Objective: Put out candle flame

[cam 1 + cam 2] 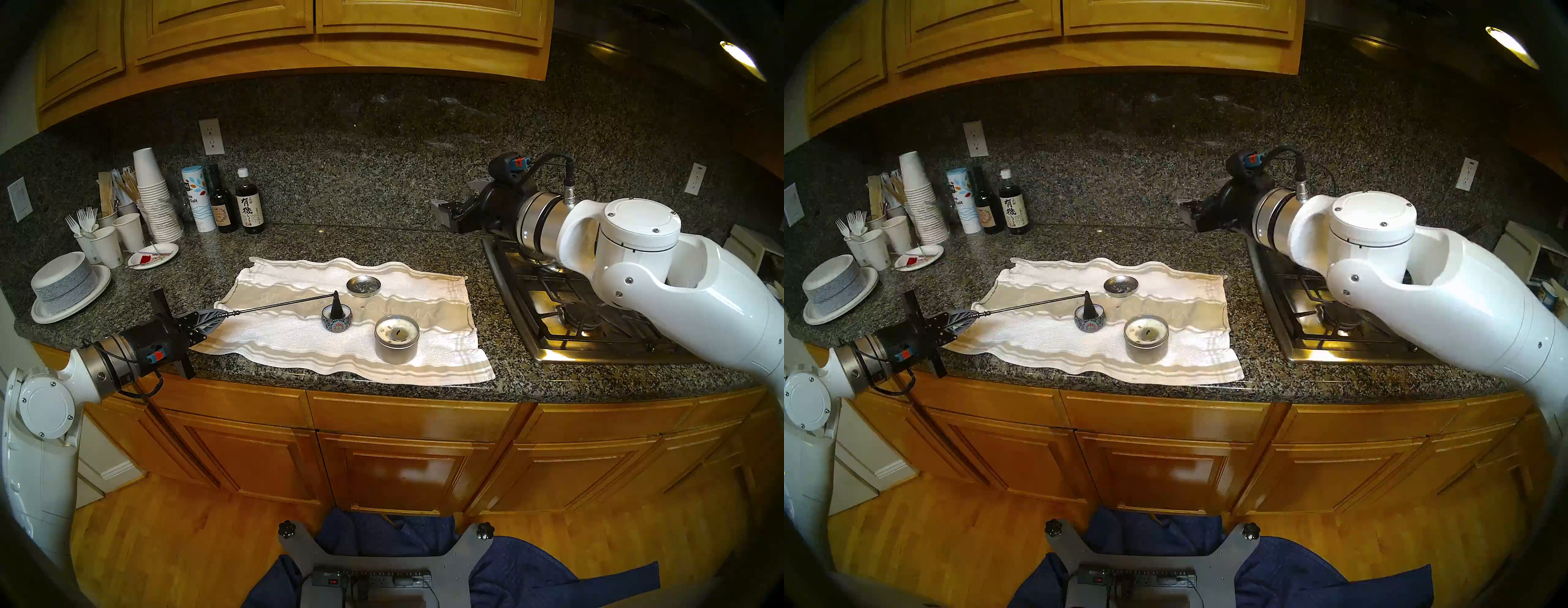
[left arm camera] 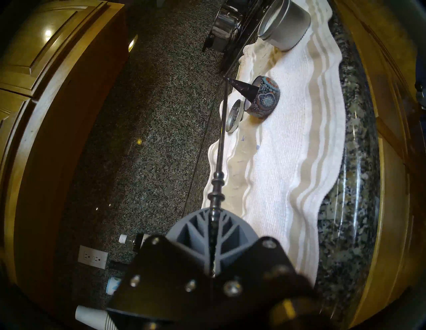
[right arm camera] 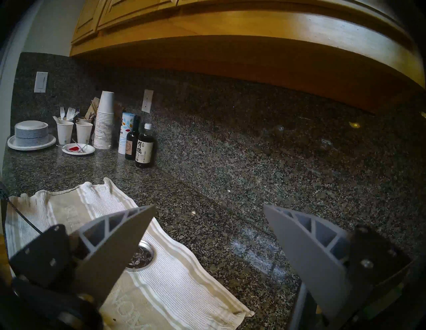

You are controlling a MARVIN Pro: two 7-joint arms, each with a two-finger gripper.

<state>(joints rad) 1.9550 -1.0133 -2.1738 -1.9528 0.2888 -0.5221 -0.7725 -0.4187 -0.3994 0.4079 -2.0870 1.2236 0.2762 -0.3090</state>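
Observation:
My left gripper point(image 1: 220, 315) is shut on the handle of a long black candle snuffer point(image 1: 275, 306). The snuffer's cone point(image 1: 336, 305) sits down inside a small blue patterned candle tin point(image 1: 337, 326) on a striped towel point(image 1: 297, 352). In the left wrist view the cone point(image 2: 244, 88) covers the tin's point(image 2: 267, 98) mouth, so its wick is hidden. No flame shows. A larger silver tin candle point(image 1: 396, 339) stands to the right with a dark, unlit wick. My right gripper point(image 3: 209, 207) hangs open and empty above the counter's back right, beside the stove.
A round metal lid point(image 1: 363, 285) lies on the towel behind the tins. A gas stove point(image 1: 572, 314) is at the right under my right arm. Stacked paper cups point(image 1: 155, 199), plates point(image 1: 63, 284) and bottles point(image 1: 250, 204) crowd the back left of the counter.

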